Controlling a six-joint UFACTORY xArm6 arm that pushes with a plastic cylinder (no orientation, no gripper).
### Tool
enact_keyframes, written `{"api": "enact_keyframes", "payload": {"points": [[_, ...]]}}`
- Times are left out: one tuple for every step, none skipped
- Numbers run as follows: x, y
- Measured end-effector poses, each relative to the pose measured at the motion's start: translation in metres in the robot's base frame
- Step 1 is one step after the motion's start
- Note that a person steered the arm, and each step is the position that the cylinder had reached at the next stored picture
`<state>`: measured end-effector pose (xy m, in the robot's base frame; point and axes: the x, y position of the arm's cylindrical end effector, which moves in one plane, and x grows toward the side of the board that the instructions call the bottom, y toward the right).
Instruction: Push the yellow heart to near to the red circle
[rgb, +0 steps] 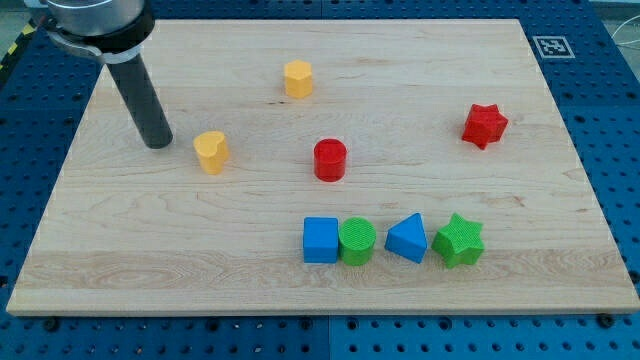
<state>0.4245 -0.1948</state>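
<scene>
The yellow heart (211, 152) lies on the wooden board at the view's left of centre. The red circle (330, 159) stands to its right, about a hundred pixels away. My tip (158, 143) rests on the board just left of the yellow heart, with a small gap between them. The dark rod rises from it toward the view's top left.
A yellow hexagon (298, 78) sits near the view's top centre. A red star (485, 125) is at the right. A row of blue cube (321, 240), green circle (357, 241), blue triangle (407, 238) and green star (459, 240) lies below the red circle. The wooden board (120, 260) has blue pegboard around it.
</scene>
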Motion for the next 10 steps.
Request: {"api": "enact_keyframes", "payload": {"points": [[0.013, 0.000], [0.023, 0.004], [0.023, 0.024], [0.019, 0.045], [0.019, 0.064], [0.019, 0.081], [0.019, 0.086], [0.019, 0.086], [0.019, 0.087], [0.019, 0.088]]}}
